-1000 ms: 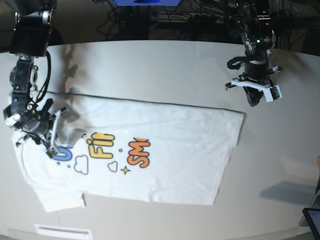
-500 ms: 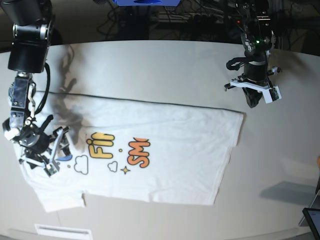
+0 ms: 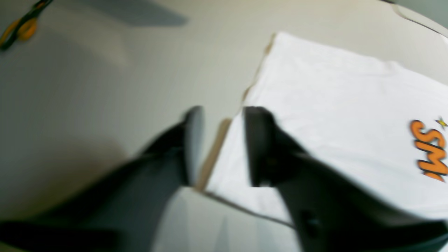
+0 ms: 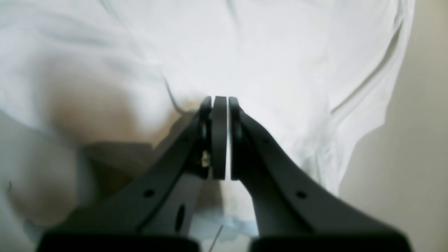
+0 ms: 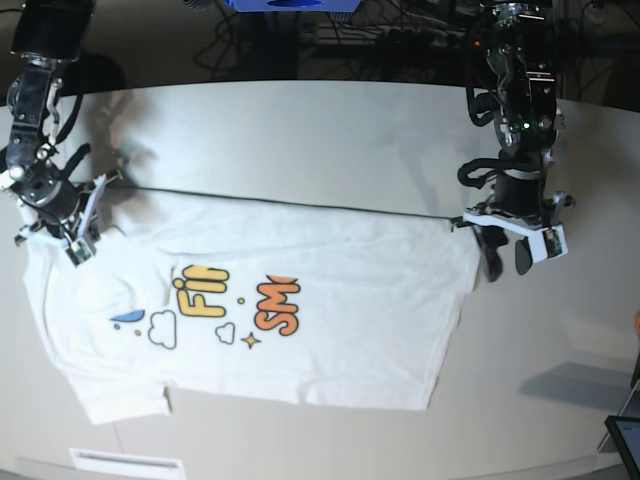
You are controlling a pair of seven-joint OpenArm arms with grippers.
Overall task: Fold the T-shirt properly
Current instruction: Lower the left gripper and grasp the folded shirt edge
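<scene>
The white T-shirt (image 5: 330, 290) lies spread on the table, its upper part folded over into a straight top edge, with orange, yellow and blue print showing. My left gripper (image 5: 507, 262) hangs open just off the shirt's right edge. In the left wrist view its fingers (image 3: 194, 140) stand apart over the edge of the T-shirt (image 3: 332, 105), with nothing between them. My right gripper (image 5: 72, 240) sits at the shirt's upper left corner. In the right wrist view this gripper (image 4: 219, 101) is shut above the wrinkled T-shirt (image 4: 245, 52), with no cloth in its jaws.
A tablet corner (image 5: 625, 440) shows at the bottom right and an orange object (image 5: 636, 322) at the right edge. A white label (image 5: 125, 462) lies at the table's front left. Cables run behind the table's far edge.
The right arm moved from the shirt's lower left print up to its upper left corner, opened and shut again. The left arm moved over to the shirt's right edge and opened.
</scene>
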